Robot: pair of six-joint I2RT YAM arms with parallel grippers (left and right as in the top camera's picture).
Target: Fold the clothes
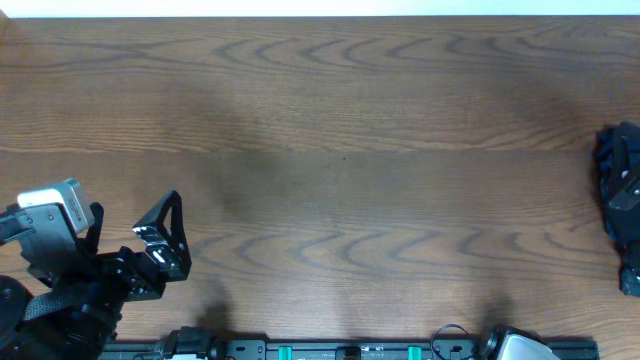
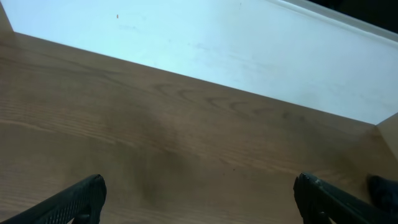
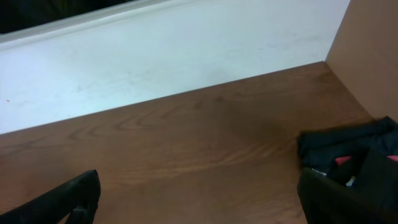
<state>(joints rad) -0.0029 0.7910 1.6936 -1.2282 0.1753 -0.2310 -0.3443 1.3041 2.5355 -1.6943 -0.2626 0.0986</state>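
The black long-sleeved top lies bundled at the table's right edge. My left gripper (image 1: 172, 238) hangs over the front left of the wooden table (image 1: 340, 150). It is open and empty, with bare wood between its fingers in the left wrist view (image 2: 202, 208). My right gripper (image 3: 199, 208) is open and empty, also over bare wood. In the overhead view only a white part of the right arm (image 1: 515, 346) shows at the front edge.
The bundled black top (image 1: 622, 200) with grey-white and red patches lies at the table's right edge. It also shows in the right wrist view (image 3: 348, 146), just behind the right finger. A white wall (image 2: 236, 43) runs along the table's far edge.
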